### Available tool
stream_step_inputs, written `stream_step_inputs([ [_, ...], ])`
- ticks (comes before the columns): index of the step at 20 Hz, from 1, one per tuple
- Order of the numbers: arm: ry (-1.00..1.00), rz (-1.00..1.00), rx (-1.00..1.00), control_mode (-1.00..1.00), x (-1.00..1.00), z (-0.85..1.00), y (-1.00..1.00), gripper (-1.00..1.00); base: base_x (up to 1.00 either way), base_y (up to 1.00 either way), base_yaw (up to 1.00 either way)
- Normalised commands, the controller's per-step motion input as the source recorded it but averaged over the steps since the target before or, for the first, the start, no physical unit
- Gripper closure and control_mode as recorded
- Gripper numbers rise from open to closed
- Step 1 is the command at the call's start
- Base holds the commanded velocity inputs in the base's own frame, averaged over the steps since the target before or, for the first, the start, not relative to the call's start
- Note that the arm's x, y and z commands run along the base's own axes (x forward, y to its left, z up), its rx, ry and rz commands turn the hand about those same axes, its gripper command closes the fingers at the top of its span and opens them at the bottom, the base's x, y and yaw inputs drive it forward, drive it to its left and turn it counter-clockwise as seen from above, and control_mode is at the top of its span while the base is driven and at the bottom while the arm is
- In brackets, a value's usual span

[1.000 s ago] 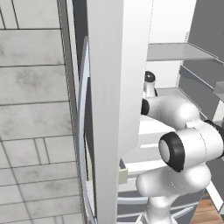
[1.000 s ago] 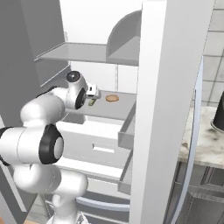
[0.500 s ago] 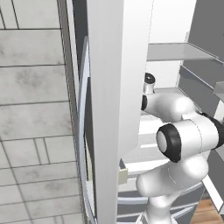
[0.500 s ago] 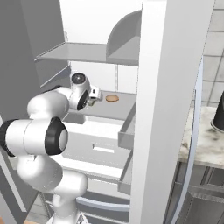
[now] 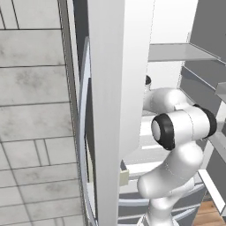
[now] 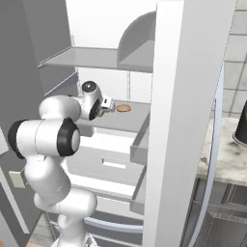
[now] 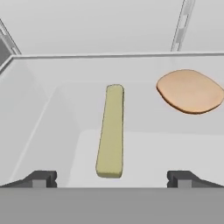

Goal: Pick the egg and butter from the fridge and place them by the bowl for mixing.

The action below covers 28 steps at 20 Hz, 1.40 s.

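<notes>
**Jaws wide over the butter on the fridge shelf**

The white arm's two-finger gripper (image 7: 111, 178) reaches into the tall white fridge (image 6: 178, 96), jaws spread wide and empty. Straight ahead of it lies the pale yellow butter stick (image 7: 111, 130), lengthwise between the tips, lined up for a squeeze across its narrow sides. Beside the stick rests a flat tan oval (image 7: 190, 91), possibly the egg.

Even, diffuse rendered light; bright white surfaces, no glare; faint soft shadows; slightly soft, low-resolution edges throughout.
</notes>
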Motion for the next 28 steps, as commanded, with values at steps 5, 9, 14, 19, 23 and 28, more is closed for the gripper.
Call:
stream_step_inputs([
  [5,0.04,-0.03,0.00,-1.00,0.52,-0.16,0.00,-1.00,0.00,0.00,0.00],
  [9,0.05,-0.01,0.00,-1.00,0.48,-0.23,0.00,-1.00,0.00,0.00,0.00],
  [14,0.05,0.00,0.00,-1.00,0.35,-0.31,0.00,-1.00,0.00,0.00,0.00],
  [19,0.01,0.00,0.00,-1.00,0.19,-0.35,0.00,-1.00,0.00,0.00,0.00],
  [23,0.00,0.00,0.00,-1.00,0.13,-0.32,0.03,1.00,0.00,0.00,0.00],
  [28,0.00,0.00,0.00,-1.00,0.01,-0.34,0.11,1.00,0.00,0.00,0.00],
])
